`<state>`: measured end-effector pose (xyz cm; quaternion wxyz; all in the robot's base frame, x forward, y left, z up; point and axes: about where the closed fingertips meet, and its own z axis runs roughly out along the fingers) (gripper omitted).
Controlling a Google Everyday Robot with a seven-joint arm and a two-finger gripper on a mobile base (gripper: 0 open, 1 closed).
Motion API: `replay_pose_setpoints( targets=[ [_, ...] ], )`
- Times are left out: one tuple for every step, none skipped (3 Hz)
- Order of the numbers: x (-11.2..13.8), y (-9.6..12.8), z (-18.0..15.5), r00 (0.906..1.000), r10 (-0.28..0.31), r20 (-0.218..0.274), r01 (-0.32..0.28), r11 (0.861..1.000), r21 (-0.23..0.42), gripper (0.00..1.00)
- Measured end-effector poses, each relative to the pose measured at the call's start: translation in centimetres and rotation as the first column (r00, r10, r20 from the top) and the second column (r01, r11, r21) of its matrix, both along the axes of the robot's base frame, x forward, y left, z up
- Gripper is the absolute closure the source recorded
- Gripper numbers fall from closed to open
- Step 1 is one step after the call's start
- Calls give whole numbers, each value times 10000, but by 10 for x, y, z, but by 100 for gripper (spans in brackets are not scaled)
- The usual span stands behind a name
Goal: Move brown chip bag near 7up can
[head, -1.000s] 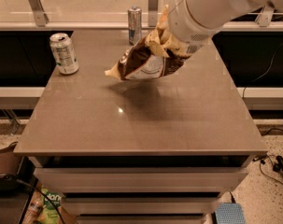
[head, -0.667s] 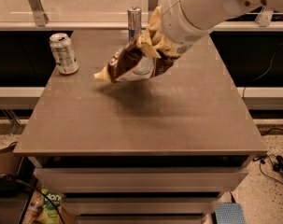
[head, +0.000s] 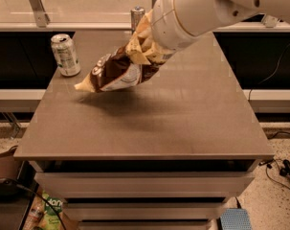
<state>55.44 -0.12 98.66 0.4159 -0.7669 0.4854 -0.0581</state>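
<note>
Camera view looked down across a brown table [head: 183, 119] from its near edge. A thick white robot arm [head: 202, 8] crossed in from the upper right. At its tip, the gripper [head: 147, 44] was clamped on the pale yellow upper end of the brown chip bag [head: 117, 73], with the crumpled film bunched around it and hiding most of the fingers.

The bag hung clear of the table, slanting down and to the left, its free yellow end lowest and a soft shadow on the surface beneath it. The 7up can [head: 65, 54] stood upright near the far left corner, left of the bag's low end and apart from it. A slimmer silver can [head: 137, 17] stood at the far edge, behind the bag.

The bag looked light, soft and air-filled. Its glossy film was probably slippery, and the chips inside would break if squeezed. The flat crimped end seam seemed the sound place to hold it, pinching film rather than contents. Held by one end, the bag would likely droop and sway, so its low end could brush the can and tip it.
</note>
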Motion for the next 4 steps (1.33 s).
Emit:
replay_pose_setpoints(
  targets=[
    [-12, 20, -11, 9967, 806, -88, -803, 9962, 329, 100],
    [-22, 36, -22, 9882, 1527, -131, -1517, 9866, 597, 100],
    [-24, 51, -37, 9747, 2219, -278, -2190, 9721, 837, 100],
    [-14, 54, -51, 9652, 2594, -335, -2541, 9603, 1155, 100]
  ],
)
